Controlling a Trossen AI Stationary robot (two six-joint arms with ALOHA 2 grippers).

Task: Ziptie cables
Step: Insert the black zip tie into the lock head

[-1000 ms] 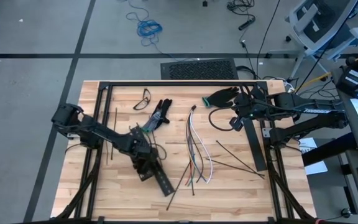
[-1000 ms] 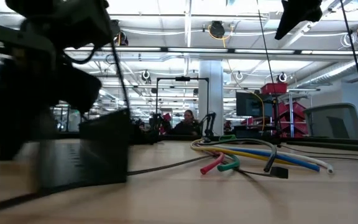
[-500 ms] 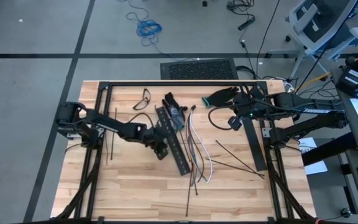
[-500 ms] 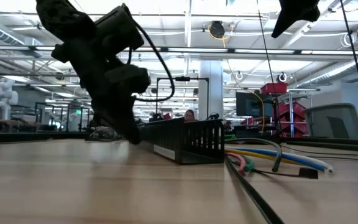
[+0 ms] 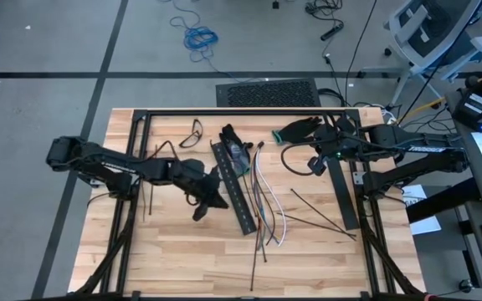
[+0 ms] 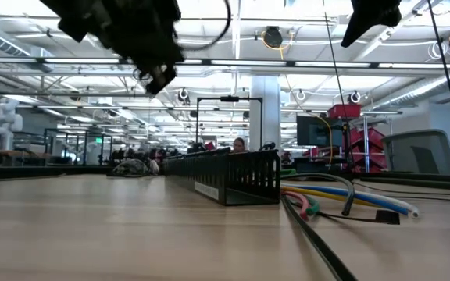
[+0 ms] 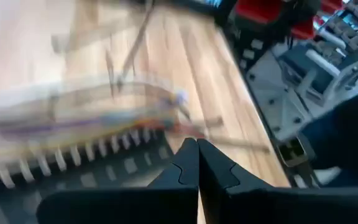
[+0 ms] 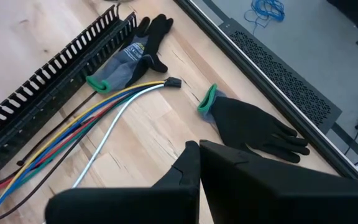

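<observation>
Left arm is stretched across above the table from the left edge, its tool (image 5: 207,199) raised over mid-table just left of the rail (image 5: 237,186), fingers pinched fully together with nothing in them. Right arm reaches in from the right edge, and its tool (image 5: 315,164) hangs near the far right corner, also fully closed and empty. The cables (image 5: 264,201) are a loose fan of white, red, green, orange and blue wires lying flat mid-table, right up against the rail's right side. The zipties (image 5: 320,216) are thin dark strips scattered toward the right of the cables, plus one (image 5: 256,267) near the front edge. Two gloves (image 8: 253,127) lie by the far edge.
</observation>
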